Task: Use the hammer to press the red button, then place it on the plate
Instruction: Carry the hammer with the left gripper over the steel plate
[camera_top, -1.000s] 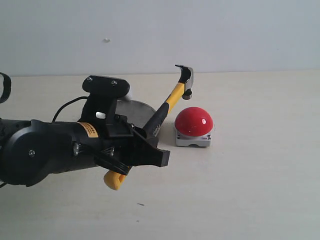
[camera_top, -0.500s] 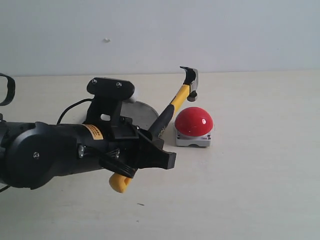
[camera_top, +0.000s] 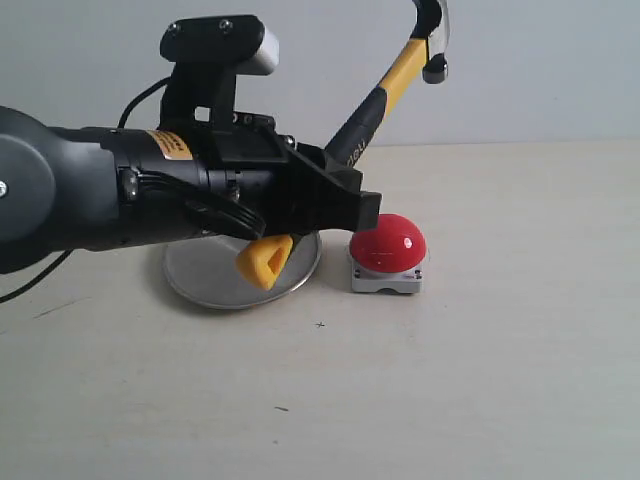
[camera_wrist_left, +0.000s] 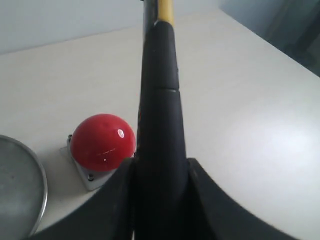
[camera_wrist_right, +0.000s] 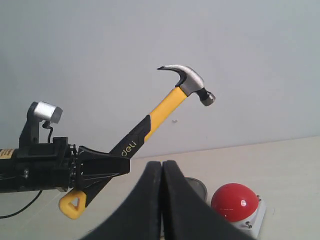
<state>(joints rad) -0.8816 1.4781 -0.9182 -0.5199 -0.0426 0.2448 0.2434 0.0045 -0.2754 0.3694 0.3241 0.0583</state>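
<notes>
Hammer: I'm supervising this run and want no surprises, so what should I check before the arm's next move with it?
1. Grip: the left gripper has its jaws closed on the black handle of the hammer. Ok.
2. Head clearance: the hammer head is raised well above the red button and not touching it. Ok.
3. Red button: upright, with nothing on it. Ok.
4. Plate free to receive: partly hidden behind the left gripper. Cannot tell.
5. Right gripper: shut, empty and away from the hammer. Ok.
</notes>
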